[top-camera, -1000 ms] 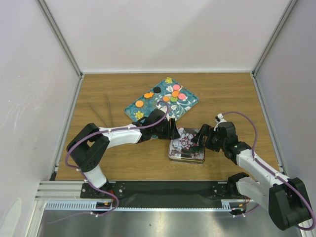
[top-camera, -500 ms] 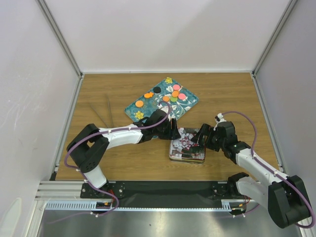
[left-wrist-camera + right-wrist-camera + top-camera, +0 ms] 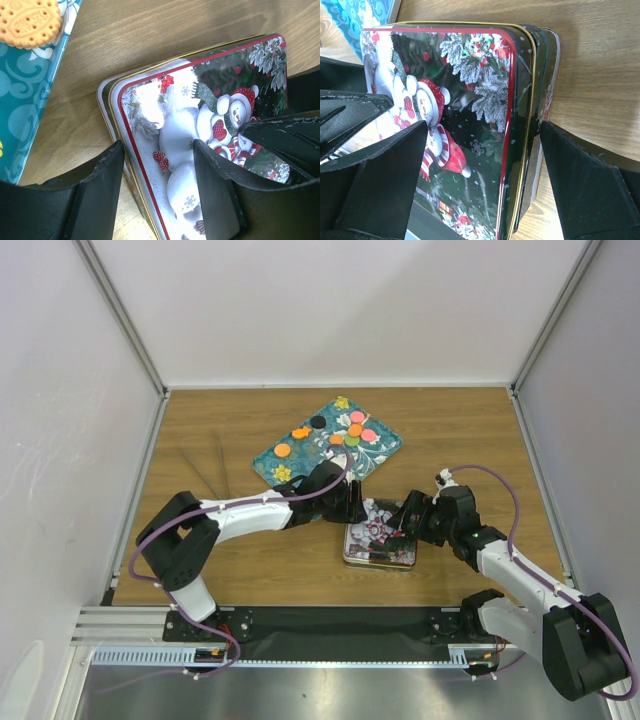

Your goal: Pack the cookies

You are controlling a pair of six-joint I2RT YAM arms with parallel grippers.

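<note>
The cookies [image 3: 355, 429] are small orange, pink, green and black discs lying on the teal floral tray [image 3: 283, 455]. One orange cookie [image 3: 30, 20] shows in the left wrist view. A closed tin with a snowman lid [image 3: 380, 537] lies in front of the tray. My left gripper [image 3: 350, 508] is open and straddles the tin's left edge [image 3: 157, 195], one finger over the wood and one over the lid [image 3: 200, 115]. My right gripper [image 3: 405, 525] is open and straddles the tin's right edge [image 3: 482, 180]. The lid [image 3: 470, 100] sits slightly offset on its base.
The teal tray's edge [image 3: 25, 110] lies just behind the tin. The two grippers' fingers come close together over the lid; a left finger [image 3: 350, 115] shows in the right wrist view. White walls enclose the wooden table [image 3: 470, 440] on three sides.
The left arm has shifted slightly at the tin's far left corner. The tin and the right arm have hardly moved.
</note>
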